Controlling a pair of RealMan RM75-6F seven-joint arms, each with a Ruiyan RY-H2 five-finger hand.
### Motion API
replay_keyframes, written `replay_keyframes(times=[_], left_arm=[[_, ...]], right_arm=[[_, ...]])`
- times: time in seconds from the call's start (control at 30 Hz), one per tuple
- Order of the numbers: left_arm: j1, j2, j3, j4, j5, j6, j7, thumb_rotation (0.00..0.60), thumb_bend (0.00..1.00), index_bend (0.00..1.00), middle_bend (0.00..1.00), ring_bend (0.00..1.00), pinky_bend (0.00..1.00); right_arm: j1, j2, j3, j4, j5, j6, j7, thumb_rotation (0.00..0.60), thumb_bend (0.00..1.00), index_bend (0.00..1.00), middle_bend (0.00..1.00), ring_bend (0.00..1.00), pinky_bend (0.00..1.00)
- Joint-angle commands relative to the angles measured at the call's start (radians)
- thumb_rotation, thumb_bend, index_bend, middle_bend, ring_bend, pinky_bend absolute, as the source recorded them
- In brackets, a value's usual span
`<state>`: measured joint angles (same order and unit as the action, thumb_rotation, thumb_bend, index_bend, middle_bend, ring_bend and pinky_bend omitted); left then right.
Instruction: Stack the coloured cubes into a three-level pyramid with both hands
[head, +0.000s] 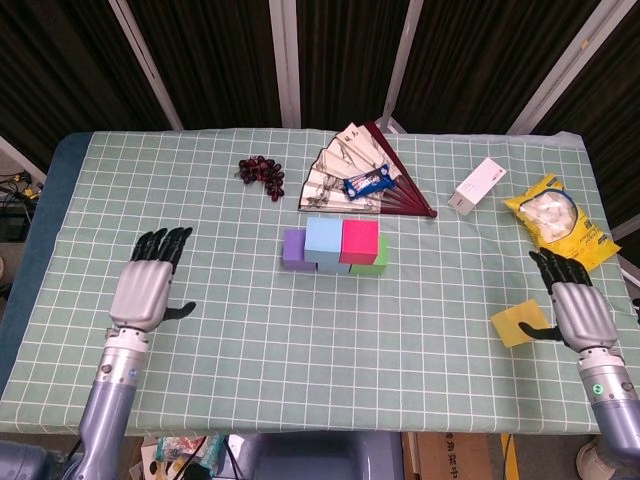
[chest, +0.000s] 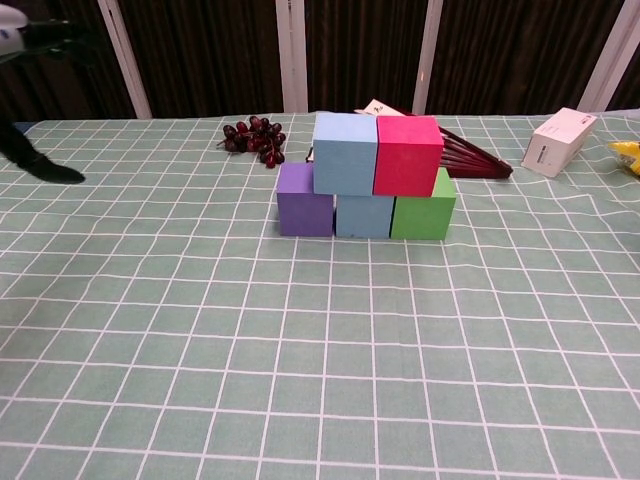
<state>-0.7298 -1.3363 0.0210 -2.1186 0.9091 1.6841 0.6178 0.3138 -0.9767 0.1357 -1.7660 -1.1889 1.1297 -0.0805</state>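
A purple cube (head: 293, 250), a blue cube (chest: 363, 215) and a green cube (chest: 423, 208) form the bottom row mid-table. On them sit a light blue cube (head: 323, 238) and a pink cube (head: 359, 240). A yellow cube (head: 514, 326) lies at the right, beside my right hand (head: 573, 309), whose thumb reaches toward it; whether it holds the cube I cannot tell. My left hand (head: 149, 287) hovers open at the left, far from the stack; only dark fingers and a bit of the pale hand show in the chest view.
Behind the stack lie dark grapes (head: 261, 173), a folding fan (head: 355, 180) with a blue snack packet on it, a white box (head: 477, 185) and a yellow snack bag (head: 558, 221). The green checked cloth (head: 300, 330) covers the table.
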Motion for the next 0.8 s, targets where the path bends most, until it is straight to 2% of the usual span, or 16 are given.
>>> replay_keyframes(times=[0.03, 0.17, 0.4, 0.8], left_arm=[[0.067, 0.023, 0.047, 0.020, 0.073, 0.022, -0.071, 0.600, 0.15, 0.00, 0.07, 0.06, 0.07], [0.112, 0.030, 0.063, 0.051, 0.111, 0.013, -0.109, 0.600, 0.15, 0.00, 0.07, 0.06, 0.07], [0.165, 0.027, 0.058, 0.128, 0.174, -0.005, -0.140, 0.600, 0.15, 0.00, 0.07, 0.06, 0.07], [0.208, 0.042, -0.010, 0.192, 0.187, -0.072, -0.164, 0.600, 0.15, 0.00, 0.07, 0.06, 0.07]], right_arm=[[0.003, -0.020, -0.015, 0.013, -0.006, -0.004, -0.028, 0.600, 0.18, 0.00, 0.01, 0.00, 0.00], [0.005, -0.039, -0.022, 0.024, -0.008, 0.001, -0.056, 0.600, 0.18, 0.00, 0.01, 0.00, 0.00], [0.007, -0.061, -0.023, 0.056, 0.014, 0.003, -0.085, 0.600, 0.18, 0.00, 0.01, 0.00, 0.00], [0.025, -0.134, -0.045, 0.133, -0.012, -0.019, -0.121, 0.600, 0.18, 0.00, 0.01, 0.00, 0.00]])
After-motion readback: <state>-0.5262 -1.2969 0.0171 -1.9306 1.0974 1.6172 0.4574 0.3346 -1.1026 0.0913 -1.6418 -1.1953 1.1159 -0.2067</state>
